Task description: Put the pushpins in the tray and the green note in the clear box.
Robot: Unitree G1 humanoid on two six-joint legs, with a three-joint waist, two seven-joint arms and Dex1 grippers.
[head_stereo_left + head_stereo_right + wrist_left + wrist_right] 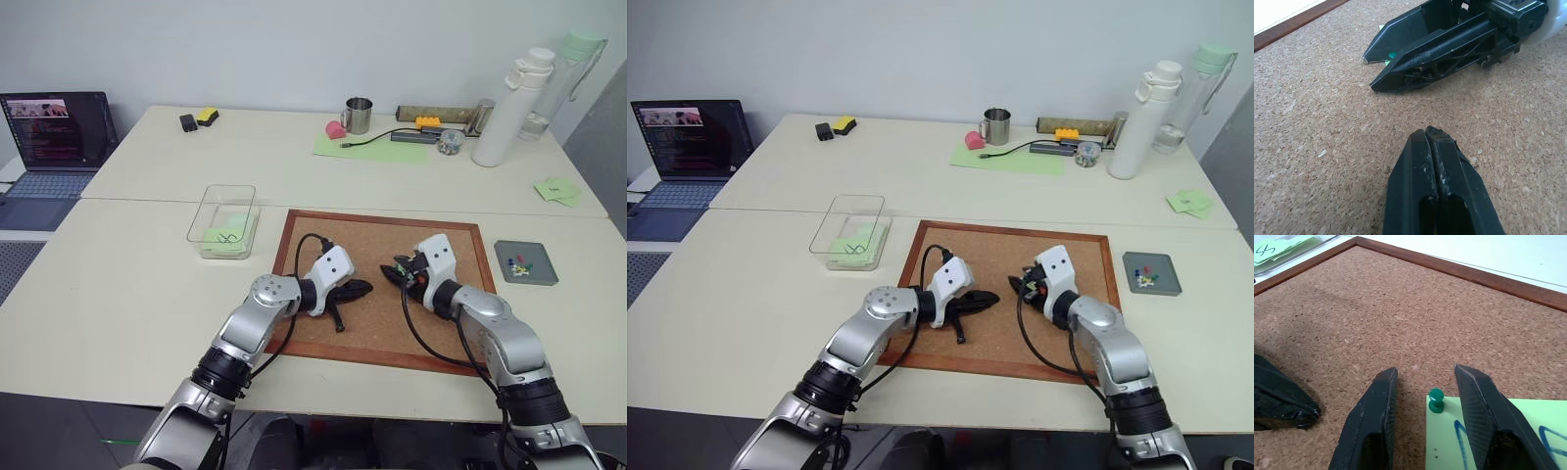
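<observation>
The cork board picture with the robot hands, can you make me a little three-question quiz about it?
1. True or false: the left gripper's fingers are shut.
2. What colour is the pushpin between the right gripper's fingers? A red, B green, C yellow.
3. Fill in: the pin holds a green note to the ____ board.

Key: 1 true. 2 B. 3 cork.

Both head eyes are looking down over the cork board (pixel 377 284), while both wrist cameras are skimming it closely.
</observation>
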